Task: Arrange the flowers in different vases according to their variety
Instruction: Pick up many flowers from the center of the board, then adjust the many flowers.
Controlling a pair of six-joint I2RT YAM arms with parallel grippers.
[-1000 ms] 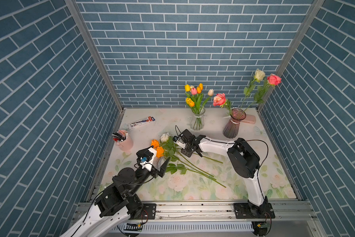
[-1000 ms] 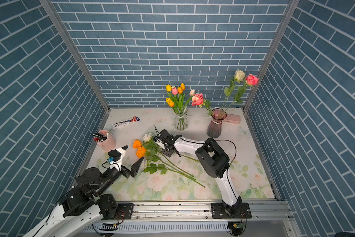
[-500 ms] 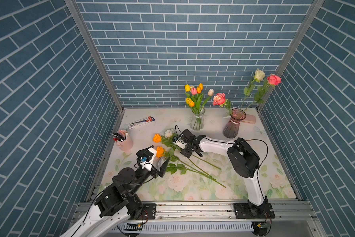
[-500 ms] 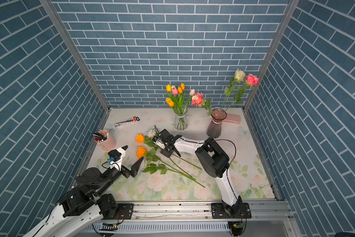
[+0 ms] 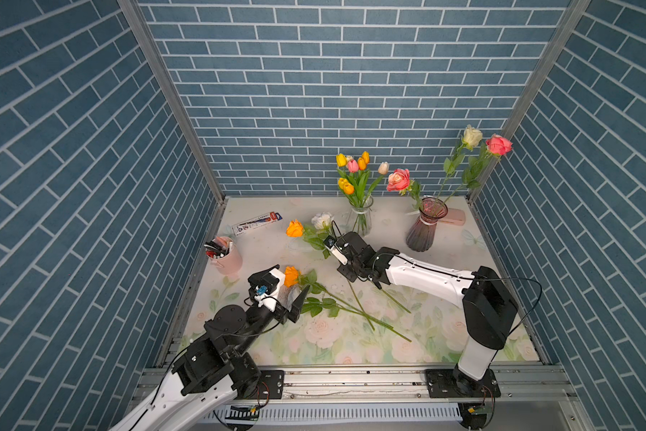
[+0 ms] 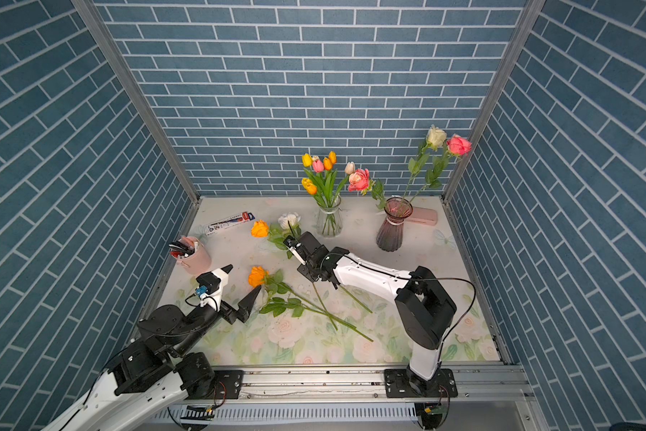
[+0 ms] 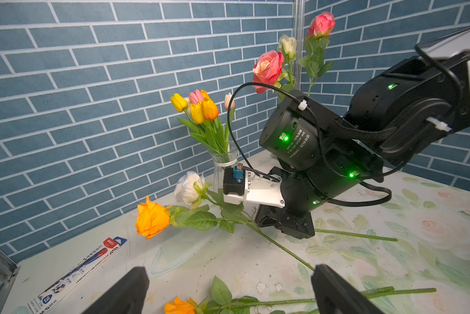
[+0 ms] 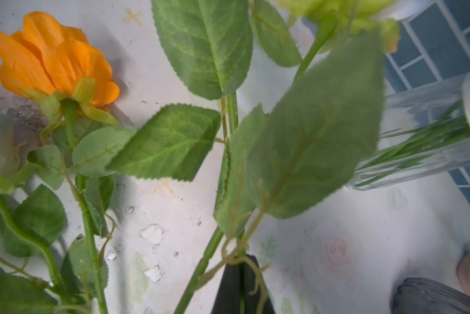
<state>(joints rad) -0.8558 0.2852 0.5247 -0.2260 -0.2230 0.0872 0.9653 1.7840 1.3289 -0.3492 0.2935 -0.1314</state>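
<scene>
The right jaws are pressed together on the stem of a white rose [image 5: 322, 220], its head at their 11 o'clock above the table [image 5: 444, 336]. The clear vase [image 5: 360, 221] of tulips [image 5: 353, 168] stands at their 12 o'clock. The purple vase [image 5: 424, 233], at 2 o'clock, holds three roses [image 5: 398, 179]. The left jaws are spread. The nearer orange rose [image 6: 257, 276] lies just beside them.
</scene>
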